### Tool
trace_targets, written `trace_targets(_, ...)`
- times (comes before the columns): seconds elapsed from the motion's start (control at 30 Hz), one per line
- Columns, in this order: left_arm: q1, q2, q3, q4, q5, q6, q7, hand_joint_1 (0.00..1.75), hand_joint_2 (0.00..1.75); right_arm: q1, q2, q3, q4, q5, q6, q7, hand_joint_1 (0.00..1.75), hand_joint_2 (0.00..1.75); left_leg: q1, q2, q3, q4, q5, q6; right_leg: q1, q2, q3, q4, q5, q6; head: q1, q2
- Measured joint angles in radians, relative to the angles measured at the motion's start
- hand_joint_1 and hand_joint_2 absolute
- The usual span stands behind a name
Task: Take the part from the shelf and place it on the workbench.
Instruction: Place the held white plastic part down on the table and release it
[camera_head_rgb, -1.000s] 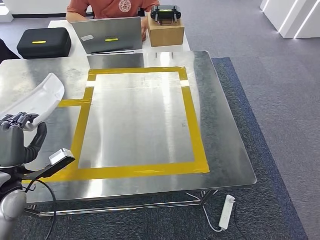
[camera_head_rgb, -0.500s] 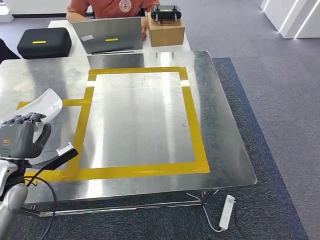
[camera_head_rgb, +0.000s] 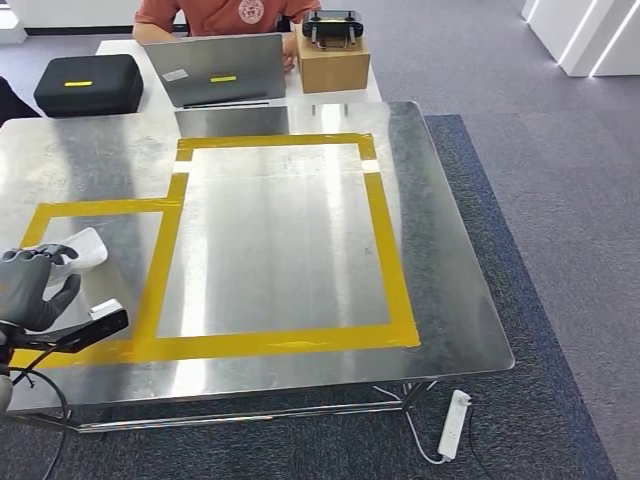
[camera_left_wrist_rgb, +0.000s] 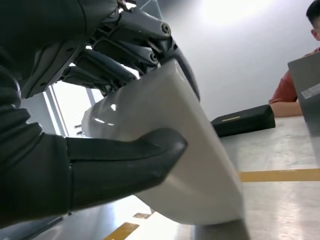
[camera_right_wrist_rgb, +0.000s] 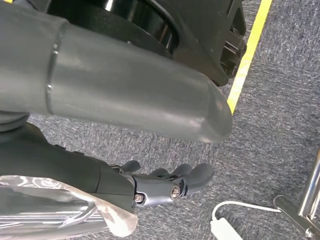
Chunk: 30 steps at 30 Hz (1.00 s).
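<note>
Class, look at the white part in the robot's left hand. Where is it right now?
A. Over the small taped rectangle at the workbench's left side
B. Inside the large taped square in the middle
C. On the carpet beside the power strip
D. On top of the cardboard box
A. In the head view the left hand holds the white part low over the small yellow-taped rectangle on the workbench.

A steel workbench (camera_head_rgb: 453, 300) marked with yellow tape outlines (camera_head_rgb: 392, 260) stands on grey carpet (camera_head_rgb: 558, 230); a white power strip (camera_head_rgb: 453, 424) lies at five o'clock.
</note>
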Motion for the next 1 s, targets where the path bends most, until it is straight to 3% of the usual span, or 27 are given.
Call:
trace_targets(0.33,0.025,0.035,0.012,-0.04,0.014,0.011,0.0,0.0,0.0,0.0,0.0,0.0,0.0,0.002,0.0,0.001,0.0,0.0,0.0,0.0,0.0,0.0,0.0,0.0,0.0,0.0,0.0,0.0,0.0,0.0,0.0,0.0)
trace_targets(1.0,0.093,-0.022,0.078,-0.124,0.044,0.149,-0.036,0.0,0.0,0.0,0.0,0.0,0.0,-0.004,-0.001,-0.008,0.0,0.0,-0.005,0.0,0.0,0.003,-0.002,0.004,-0.005,0.0,0.001,-0.001,0.001,0.003,0.0,0.0)
